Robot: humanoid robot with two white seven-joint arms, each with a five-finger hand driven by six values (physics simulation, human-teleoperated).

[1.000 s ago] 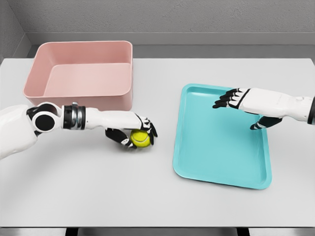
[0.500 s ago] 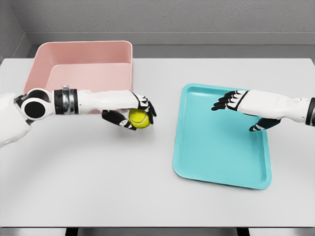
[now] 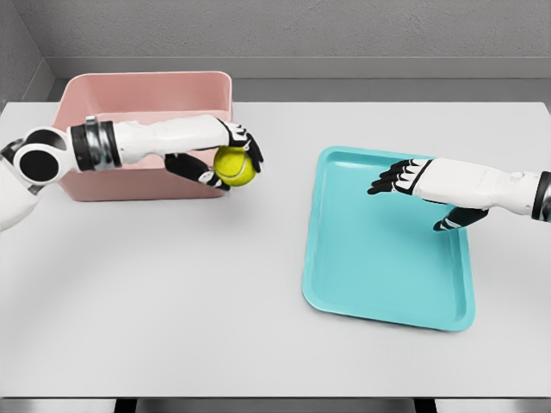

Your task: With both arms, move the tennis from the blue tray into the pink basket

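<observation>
So the carry step is what's being done here: the tennis ball (image 3: 234,165) is being held in the left hand (image 3: 222,159), fingers curled snugly around it, and it's being kept up in the air right at the front right corner of the pink basket (image 3: 129,107), seemingly outside the wall rather than over the inside. Hard to say for sure from this angle, honestly.

Next move, as far as can be judged: the ball is needing to be carried up and over the rim, further back toward the middle of the basket, before the fingers get opened. If it's let go too early, it's probably being bounced off the wall and rolled across the table (image 3: 172,301).

Containers: nothing is being seen inside the basket, though part of its floor is being hidden by the arm. The blue tray (image 3: 387,258) is lying bare too. The right hand (image 3: 405,176) is being hovered over the tray's far end, fingers loosely spread, nothing gripped.
</observation>
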